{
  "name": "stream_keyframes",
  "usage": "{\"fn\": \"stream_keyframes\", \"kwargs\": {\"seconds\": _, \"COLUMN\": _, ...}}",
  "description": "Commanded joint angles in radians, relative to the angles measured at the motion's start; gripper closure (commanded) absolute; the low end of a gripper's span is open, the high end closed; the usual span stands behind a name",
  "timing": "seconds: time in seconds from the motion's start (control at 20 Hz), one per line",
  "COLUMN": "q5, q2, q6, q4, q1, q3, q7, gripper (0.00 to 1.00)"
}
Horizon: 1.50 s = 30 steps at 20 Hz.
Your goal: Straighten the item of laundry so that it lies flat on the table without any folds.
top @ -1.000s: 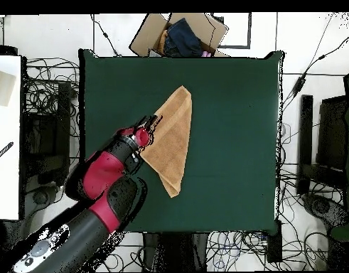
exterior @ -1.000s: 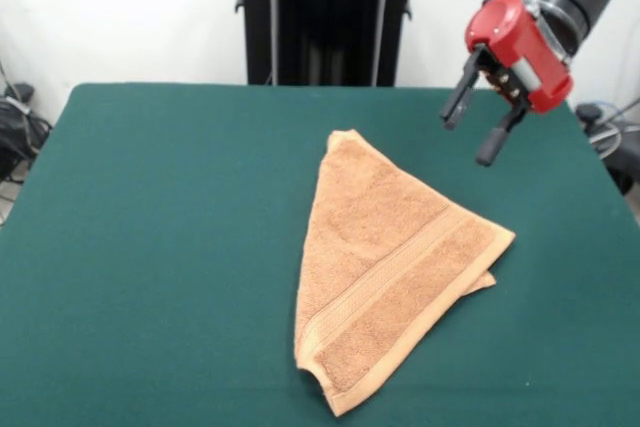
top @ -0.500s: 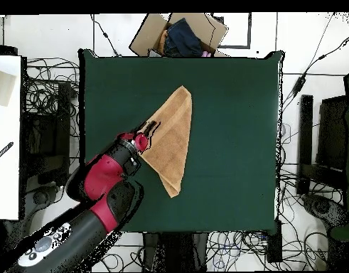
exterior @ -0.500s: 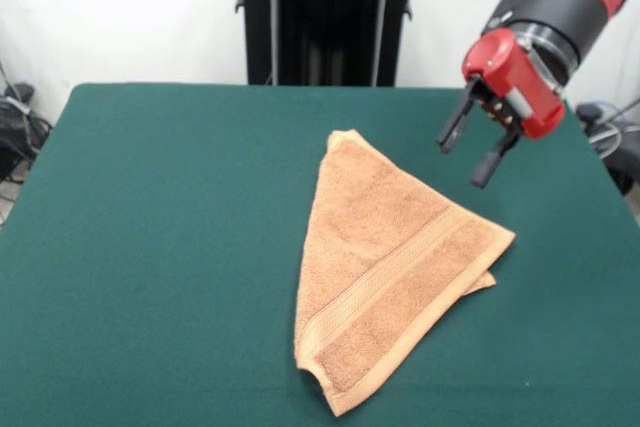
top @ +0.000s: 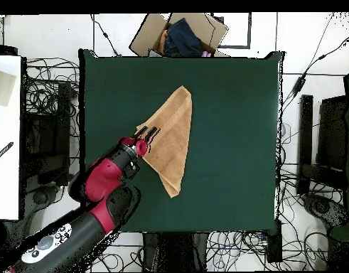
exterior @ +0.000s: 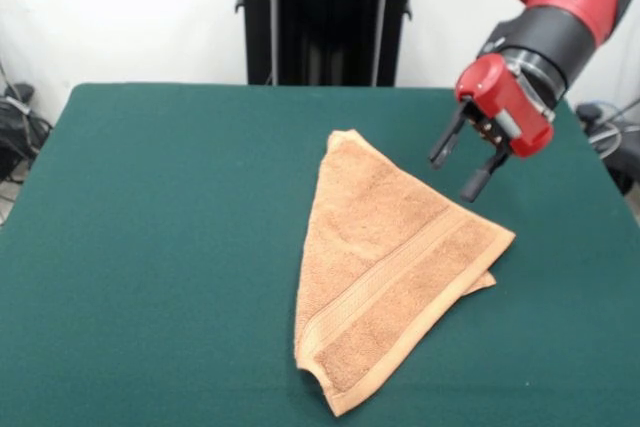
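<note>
The orange-tan towel [exterior: 385, 267] [top: 172, 138] lies on the dark green table [exterior: 160, 247] [top: 234, 128], folded over into a triangle with a woven band running along its hemmed lower-right edge. A second layer peeks out at the triangle's right corner. My gripper [exterior: 456, 168] [top: 150, 132] hangs open well above the table, beside the towel's right edge and a little above that corner. Nothing sits between its black fingers [exterior: 441, 146].
An open cardboard box [top: 178, 34] with dark cloth inside stands just off one table edge. Cables and dark equipment lie on the floor around the table. A white surface [top: 6, 135] runs along the left of the overhead view.
The gripper has come down and moved toward the towel's right edge, staying open. The towel has not moved.
</note>
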<state>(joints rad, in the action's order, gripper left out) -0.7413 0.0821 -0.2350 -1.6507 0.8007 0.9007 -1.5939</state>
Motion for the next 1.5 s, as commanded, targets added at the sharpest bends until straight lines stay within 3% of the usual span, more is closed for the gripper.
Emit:
{"fn": "stream_keyframes", "kwargs": {"seconds": 0.05, "q5": -0.195, "q2": 0.115, "q6": 0.005, "q4": 0.017, "q1": 0.054, "q3": -0.179, "q7": -0.321, "gripper": 0.0}}
{"fn": "stream_keyframes", "kwargs": {"seconds": 0.3, "q5": -0.254, "q2": 0.134, "q6": -0.028, "q4": 0.026, "q1": 0.063, "q3": -0.211, "q7": -0.321, "gripper": 0.0}}
{"fn": "stream_keyframes", "kwargs": {"seconds": 0.9, "q5": -0.405, "q2": 0.193, "q6": 0.036, "q4": 0.043, "q1": 0.129, "q3": -0.187, "q7": -0.273, "gripper": 0.0}}
{"fn": "stream_keyframes", "kwargs": {"seconds": 1.5, "q5": -0.492, "q2": 0.236, "q6": 0.078, "q4": 0.054, "q1": 0.162, "q3": -0.158, "q7": -0.232, "gripper": 0.0}}
